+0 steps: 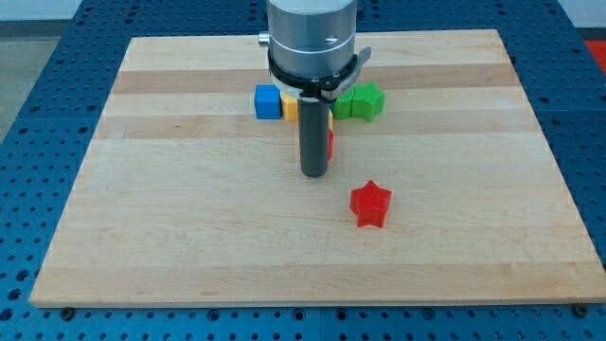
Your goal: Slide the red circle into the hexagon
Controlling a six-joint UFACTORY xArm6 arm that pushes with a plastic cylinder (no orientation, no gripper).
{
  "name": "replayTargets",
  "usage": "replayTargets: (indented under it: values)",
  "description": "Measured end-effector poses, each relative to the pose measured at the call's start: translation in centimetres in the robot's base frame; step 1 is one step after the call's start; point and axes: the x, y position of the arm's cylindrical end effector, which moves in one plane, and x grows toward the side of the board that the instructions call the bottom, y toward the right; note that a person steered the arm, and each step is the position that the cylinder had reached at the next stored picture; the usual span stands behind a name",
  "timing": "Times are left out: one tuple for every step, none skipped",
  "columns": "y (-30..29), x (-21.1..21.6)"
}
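1. The single camera view looks down at an angle on a pale wooden board [189,237] resting on a blue perforated table [38,142].
2. The robot arm [312,38] comes in from the view's top centre as a silver cylinder with a black collar. It carries no claw, so nothing opens, closes or clamps; it ends in a straight dark rod.
3. The rod's tip [314,175] sits on the board near the middle, slightly toward the view's top.
4. A thin sliver of a red block [329,142] shows just to the right of the rod, touching or nearly touching it. Its shape cannot be made out, because the rod hides most of it.
5. Behind the rod, toward the view's top, stands a row of blocks: a blue cube [268,101] at the left, a yellow block [291,105] half hidden beside it, and a green star at the right with a green block [361,100] beside it.
6. A red star [370,205] lies alone to the lower right of the tip, apart from it.
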Motion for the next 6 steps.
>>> replayTargets:
  values:
    - [0.0,0.0]
    - [0.0,-0.2]
    - [0.0,-0.5]
    - [0.0,-0.2]
    - [0.7,0.4]
    - [3.2,0.4]
